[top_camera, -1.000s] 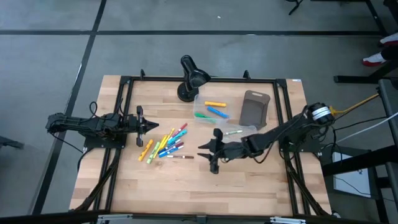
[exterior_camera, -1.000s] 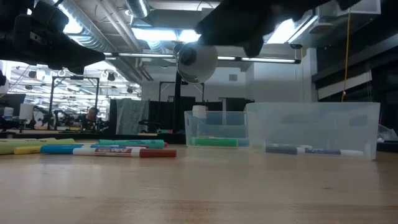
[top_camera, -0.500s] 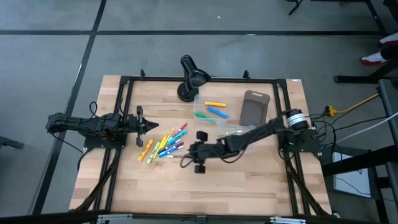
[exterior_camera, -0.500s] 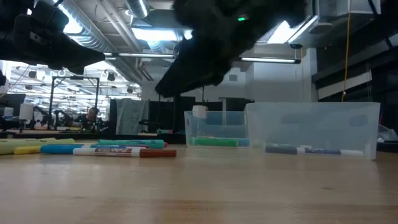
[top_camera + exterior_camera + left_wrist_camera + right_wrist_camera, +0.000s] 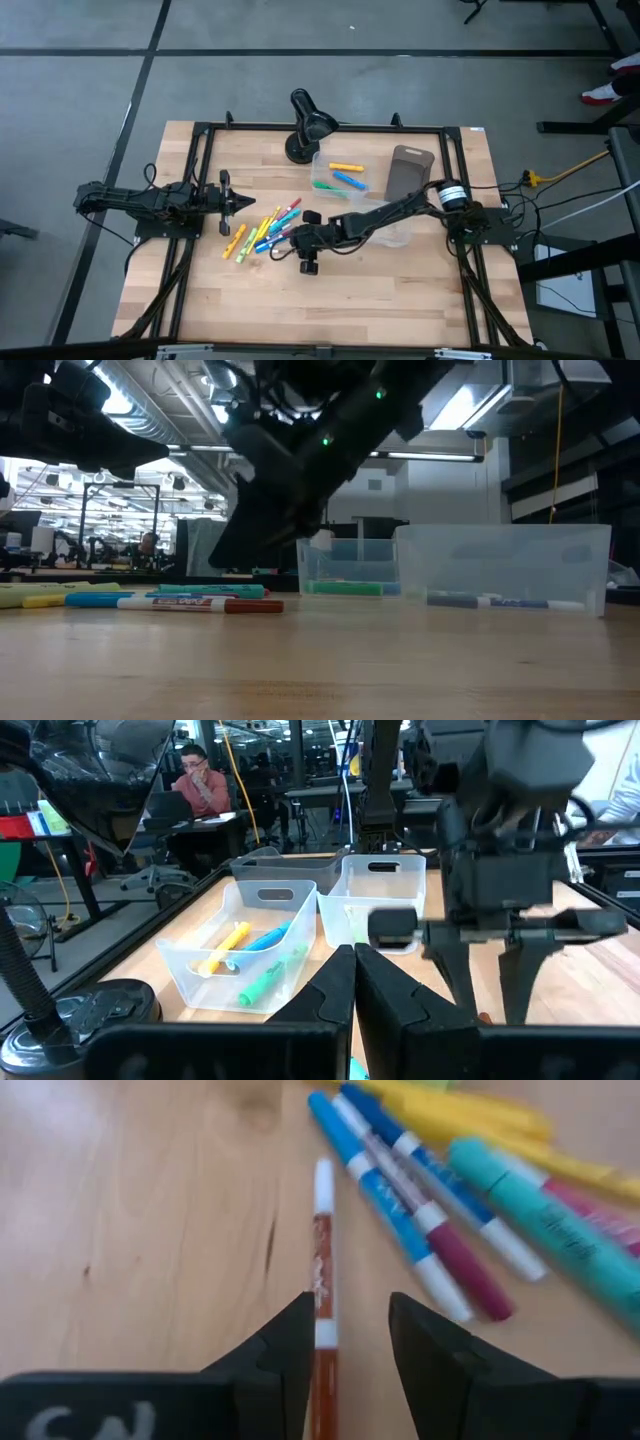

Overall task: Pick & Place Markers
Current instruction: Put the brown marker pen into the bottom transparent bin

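The markers [image 5: 262, 232] lie in a loose pile on the wood, left of centre; the low view shows them flat on the table [image 5: 150, 600]. My right gripper [image 5: 284, 243] reaches across to the pile's near right edge and is open. In the right wrist view its fingers [image 5: 345, 1365] stand on either side of a brown-and-white marker [image 5: 322, 1270] that lies along the gap; blue, yellow, teal and pink markers [image 5: 420, 1230] lie beside it. My left gripper [image 5: 232, 201] waits shut, left of the pile [image 5: 352, 985].
A clear bin [image 5: 343, 175] holds yellow, blue and green markers; a second clear bin [image 5: 392, 216] sits nearer, under the right arm. The grey-brown tray [image 5: 408, 172] is to their right and a black lamp [image 5: 305, 125] at the far edge. Bare wood lies toward the near edge.
My right gripper has travelled toward the table's left, from the table's middle to the marker pile, and has come lower in the low view. The markers and bins have stayed put.
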